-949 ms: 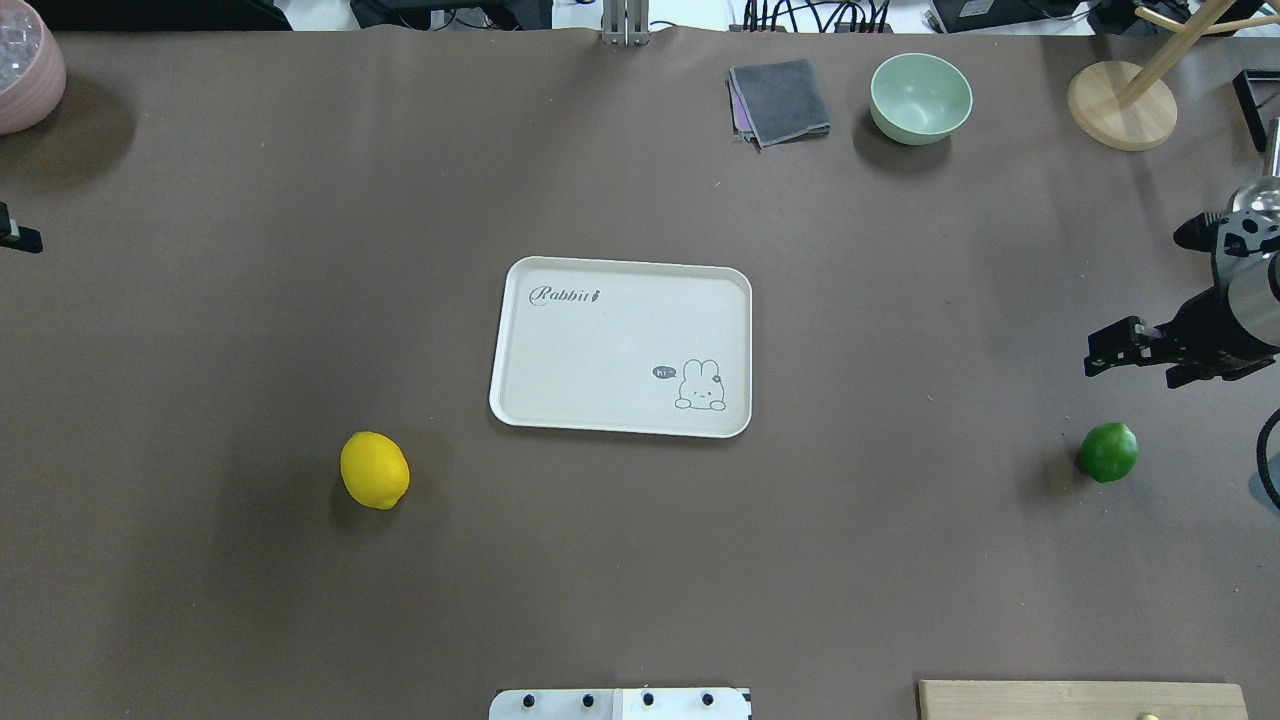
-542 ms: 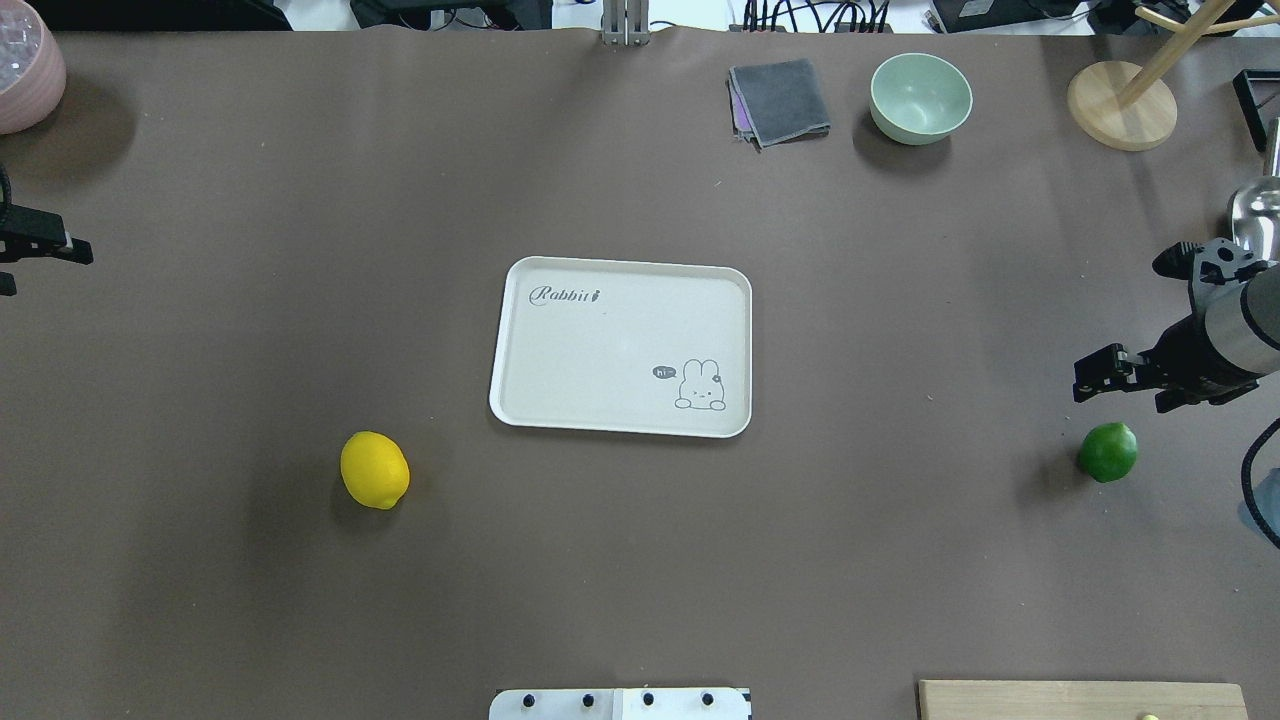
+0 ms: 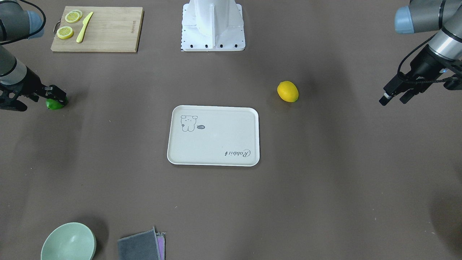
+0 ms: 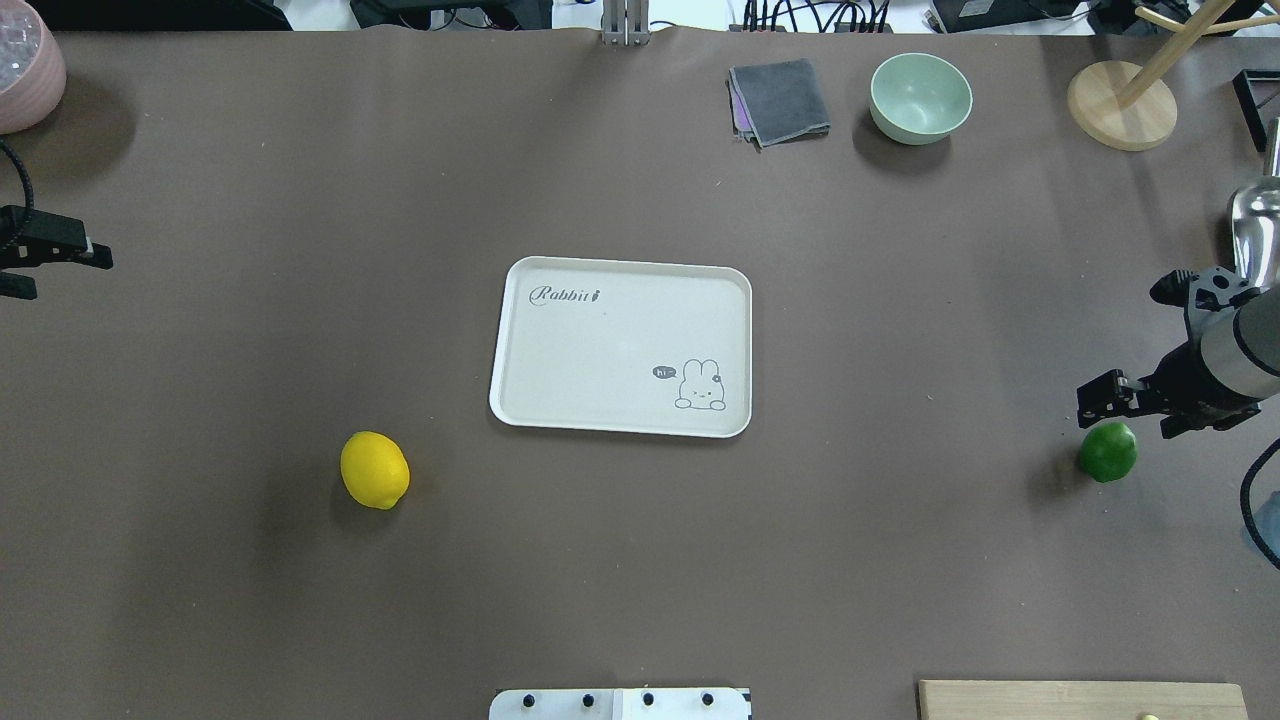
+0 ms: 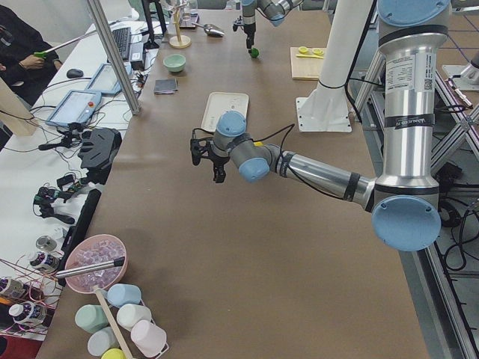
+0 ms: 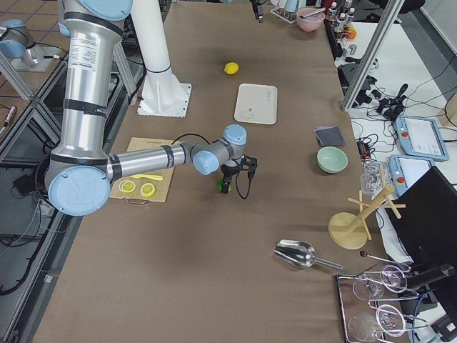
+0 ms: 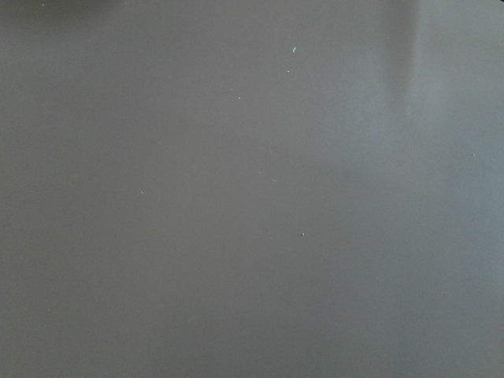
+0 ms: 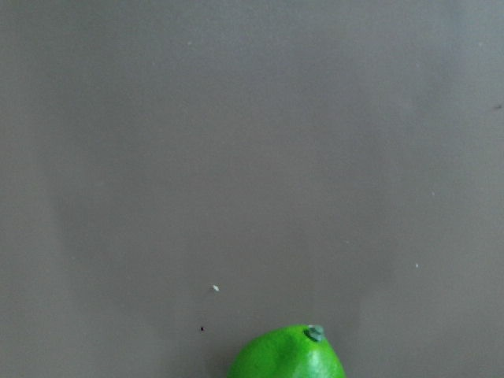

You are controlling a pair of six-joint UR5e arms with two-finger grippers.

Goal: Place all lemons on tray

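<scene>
Hanging with its fingers spread, the right end effector (image 4: 1127,412) stood just beside the green lemon (image 4: 1108,452). That fruit lay on the tabletop (image 4: 900,560) slightly to the end effector's robot-ward side, well apart from the tray (image 4: 600,340). The yellow lemon (image 4: 374,470), its long axis running roughly toward the robot, lay nearer the left end effector (image 3: 394,100), also spread, yet far from it. The right wrist view caught only the green lemon's stem end at its lower edge; the left wrist view showed tabletop only.

Open tabletop (image 4: 900,420) between green lemon (image 4: 1108,455) and tray (image 4: 600,350)
</scene>
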